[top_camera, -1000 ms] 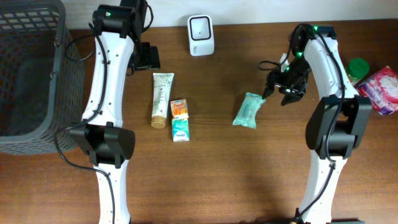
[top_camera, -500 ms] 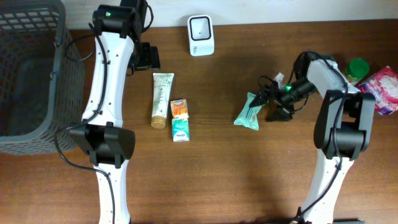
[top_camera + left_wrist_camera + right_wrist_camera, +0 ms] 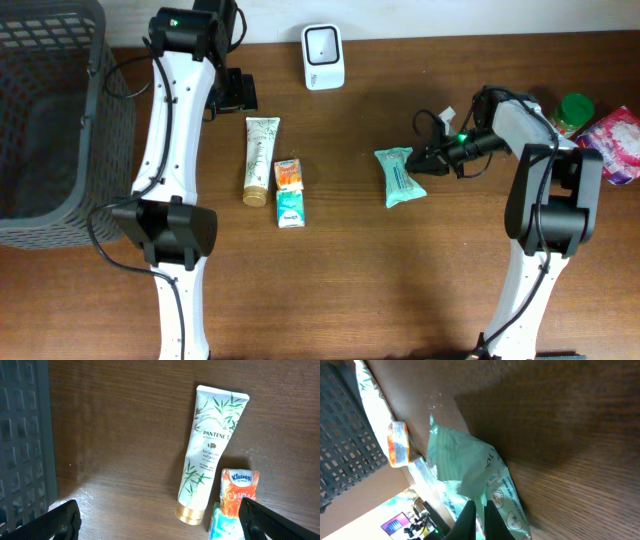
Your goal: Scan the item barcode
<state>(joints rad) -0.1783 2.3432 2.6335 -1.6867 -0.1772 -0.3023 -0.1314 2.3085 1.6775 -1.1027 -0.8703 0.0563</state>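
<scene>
Now the green packet [image 3: 399,176] is seen lying flat on the desk [image 3: 400,290], right of the middle and well short of the far edge, and its right-hand end is pinched by the right claw [image 3: 437,160]. In the right wrist view the fingers [image 3: 468,519] are pressed almost together, with the crinkled wrapper caught between them. Over on the other side, the left claw [image 3: 236,92] is held spread to its widest with nothing in it, above the desk near the far edge, and its dark fingertips [image 3: 62,519] are set well apart. Just beneath it a white Pantene tube [image 3: 260,158] is laid lengthwise, cap toward the near edge, with an orange Kleenex pack [image 3: 288,173] touching a blue one [image 3: 290,208] just beside it. The white scanner [image 3: 323,57] is stood at the far edge, mid-desk. A dark basket [image 3: 40,120] is parked at the left edge.
</scene>
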